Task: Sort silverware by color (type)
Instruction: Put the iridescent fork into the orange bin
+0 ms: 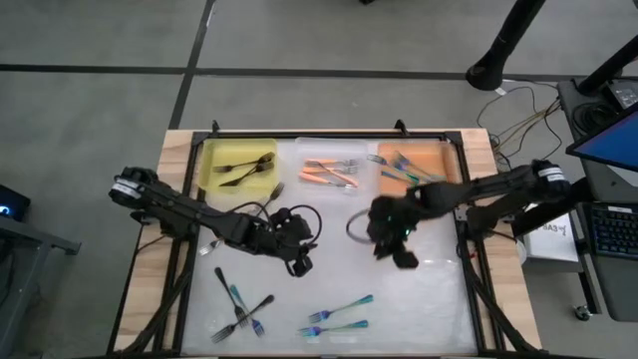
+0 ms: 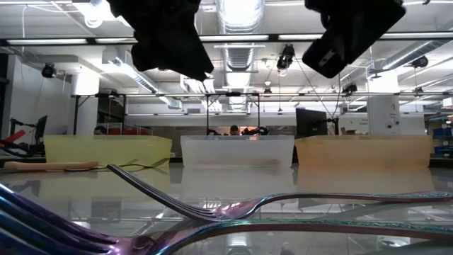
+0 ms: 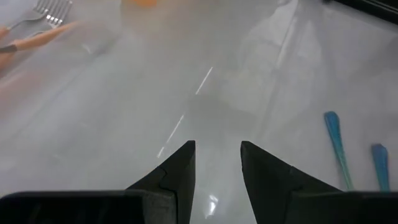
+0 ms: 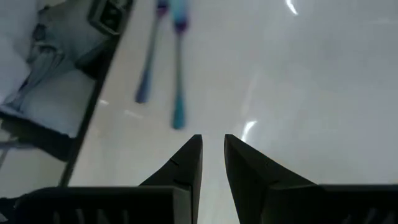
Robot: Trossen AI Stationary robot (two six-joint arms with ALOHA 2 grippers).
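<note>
Forks lie loose on the white table top near its front edge: black and teal ones (image 1: 241, 307) at the left, two teal ones (image 1: 339, 317) toward the middle. My left gripper (image 1: 299, 261) hangs over the table's middle, open, with nothing between its fingers (image 3: 216, 149); two teal handles (image 3: 336, 143) lie ahead of it. My right gripper (image 1: 404, 256) hangs to its right, also open and holding nothing (image 4: 212, 140), with two teal-blue forks (image 4: 177, 74) lying ahead of it. Both grippers are above the table top and clear of it.
Three bins stand along the far edge: a yellow one (image 1: 211, 170) with black forks, a clear one (image 1: 299, 160) with orange forks, an orange one (image 1: 444, 160) with teal forks. A black frame (image 1: 469, 269) runs round the table. Bare surface lies between the two grippers.
</note>
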